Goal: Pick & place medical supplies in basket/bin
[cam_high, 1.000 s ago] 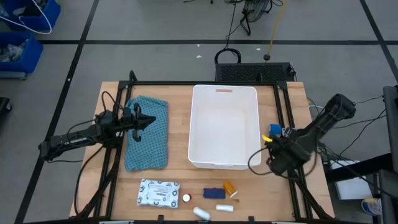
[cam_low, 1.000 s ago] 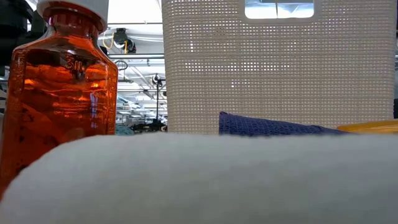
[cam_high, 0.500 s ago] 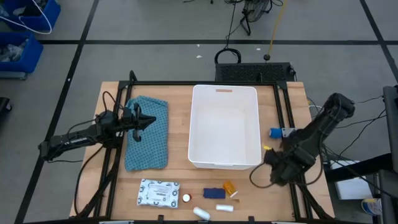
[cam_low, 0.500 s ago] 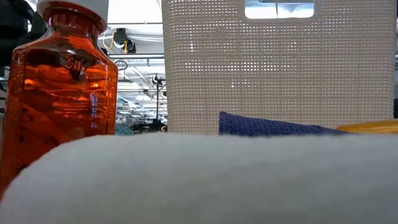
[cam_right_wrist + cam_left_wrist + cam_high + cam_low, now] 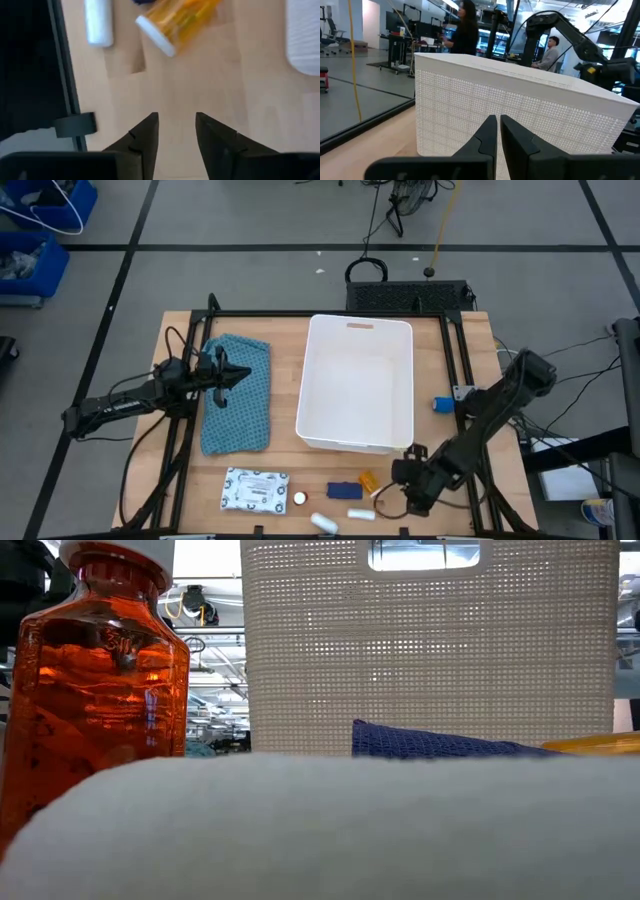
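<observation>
Mid-table we see the white tub (image 5: 355, 385), teal cloth (image 5: 237, 393) to its left under the closed left gripper (image 5: 232, 370). Nearer us lie the white packet (image 5: 256, 489), blue piece (image 5: 342, 490) and orange pill bottle (image 5: 368, 480); our right gripper (image 5: 405, 480) hangs open just right of it, holding nothing.

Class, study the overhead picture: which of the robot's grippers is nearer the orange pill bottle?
The right gripper, open and empty just beside the orange pill bottle at the table's near edge. The left gripper is shut over the teal cloth, left of the bin.
</observation>
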Controlling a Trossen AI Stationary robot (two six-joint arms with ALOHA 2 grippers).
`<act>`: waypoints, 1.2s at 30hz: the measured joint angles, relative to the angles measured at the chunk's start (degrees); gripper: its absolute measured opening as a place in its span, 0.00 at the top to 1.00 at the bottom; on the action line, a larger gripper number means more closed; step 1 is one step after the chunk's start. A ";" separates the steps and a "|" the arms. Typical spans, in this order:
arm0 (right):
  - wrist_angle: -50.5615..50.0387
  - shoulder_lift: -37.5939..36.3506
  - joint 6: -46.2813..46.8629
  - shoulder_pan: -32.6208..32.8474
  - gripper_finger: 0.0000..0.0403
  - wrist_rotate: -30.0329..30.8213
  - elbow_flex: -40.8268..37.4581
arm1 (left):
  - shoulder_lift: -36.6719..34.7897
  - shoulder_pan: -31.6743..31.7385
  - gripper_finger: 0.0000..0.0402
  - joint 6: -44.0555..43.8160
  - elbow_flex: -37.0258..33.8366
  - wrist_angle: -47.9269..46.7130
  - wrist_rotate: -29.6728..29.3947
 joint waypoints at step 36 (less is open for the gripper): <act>-6.27 27.54 -10.08 -1.51 0.42 9.01 36.32 | 0.00 -0.02 0.94 -2.11 0.00 0.04 2.12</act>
